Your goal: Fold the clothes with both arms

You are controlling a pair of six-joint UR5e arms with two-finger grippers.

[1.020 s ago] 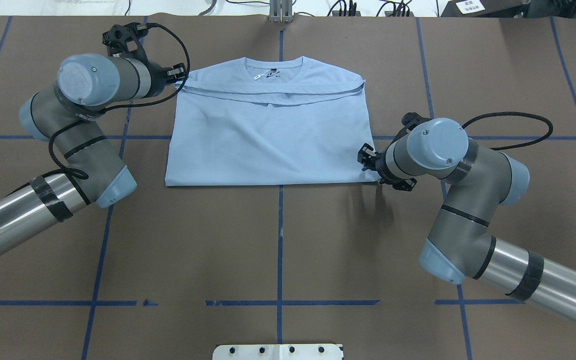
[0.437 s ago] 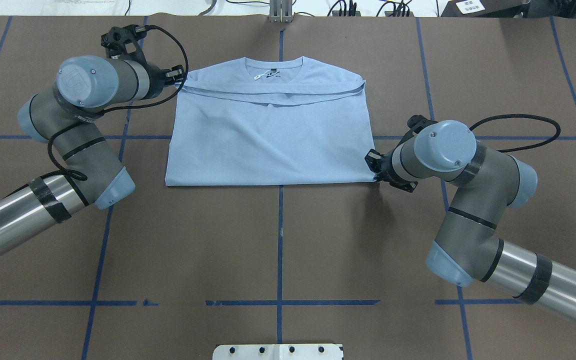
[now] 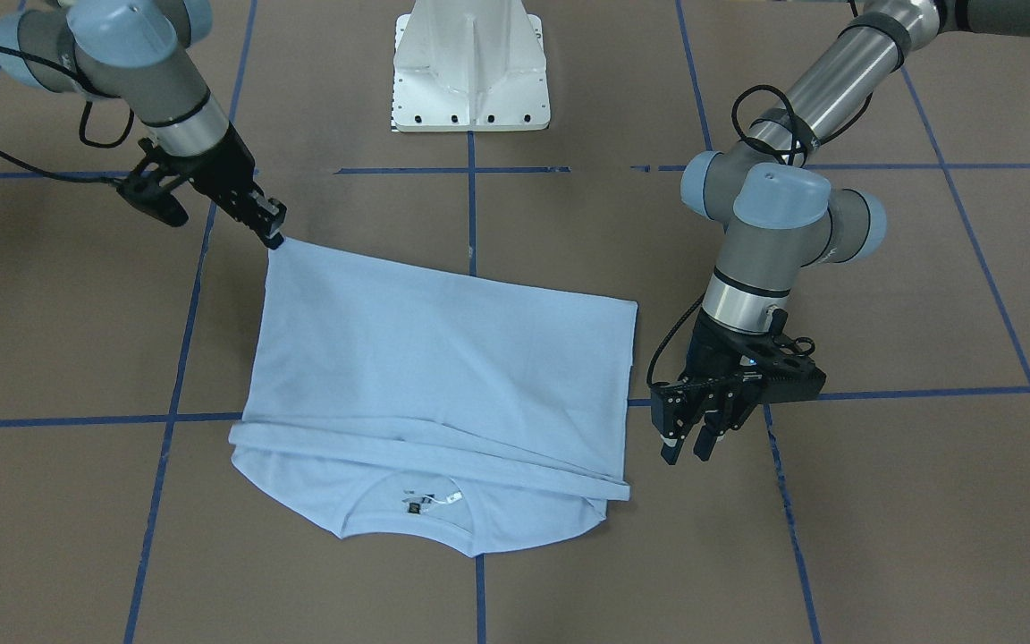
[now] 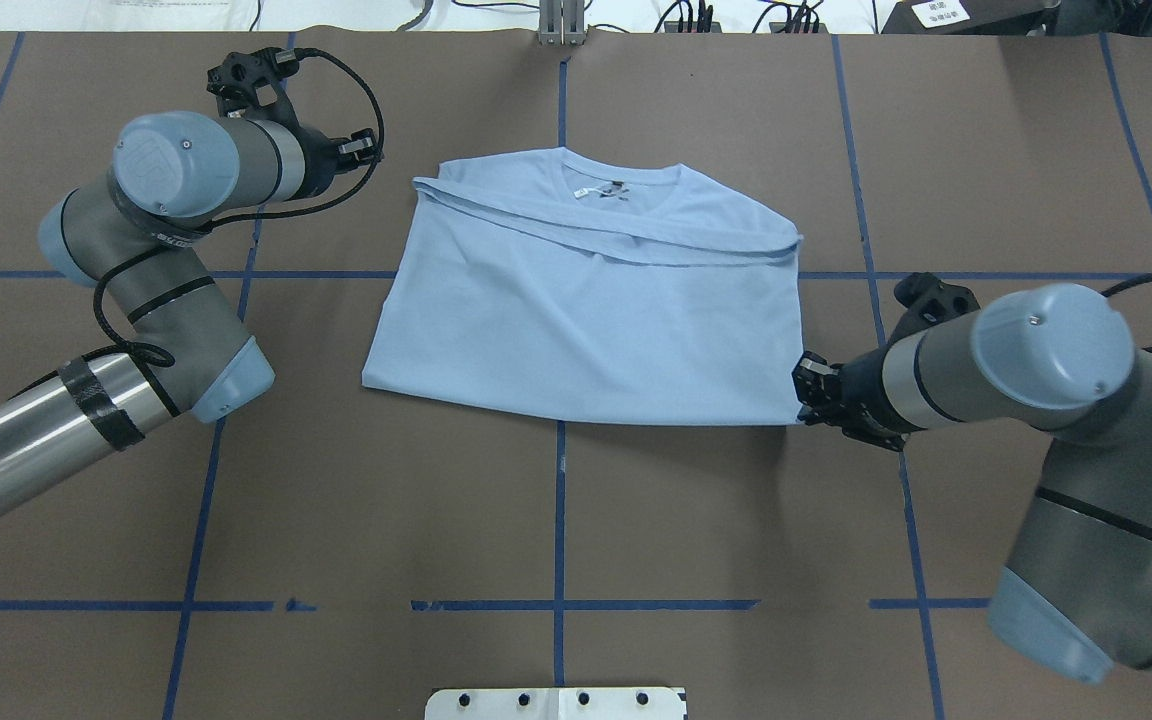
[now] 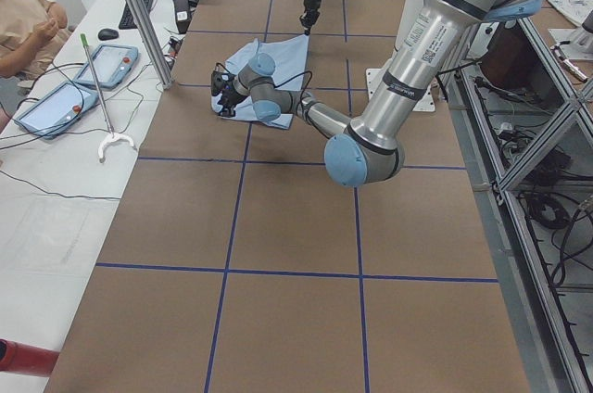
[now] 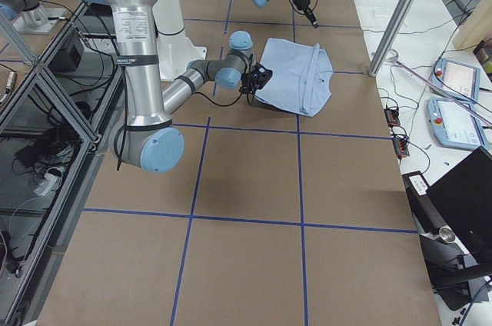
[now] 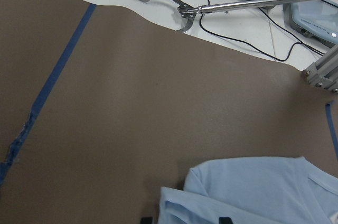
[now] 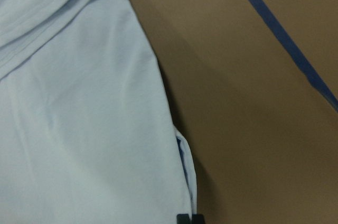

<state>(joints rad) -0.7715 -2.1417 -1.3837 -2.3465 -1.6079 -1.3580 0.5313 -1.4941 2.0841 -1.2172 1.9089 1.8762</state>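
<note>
While the T-shirt (image 4: 586,320) lies half-folded at upper centre of the overhead view, bottom doubled upward, we pinch its lower-right corner with the right gripper (image 4: 802,390); the left gripper (image 3: 689,440), jaws apart, seemingly holds nothing; further folds remain.

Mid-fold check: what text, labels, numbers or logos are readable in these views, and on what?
No text reads clearly.
Neck label of the light blue cotton T-shirt: white marks, too small.
White sticker beyond the table: characters blurred.
Print on the right arm's grey tube: too small.
Raised mark on the left arm's pale blue joint cap: illegible.
</note>
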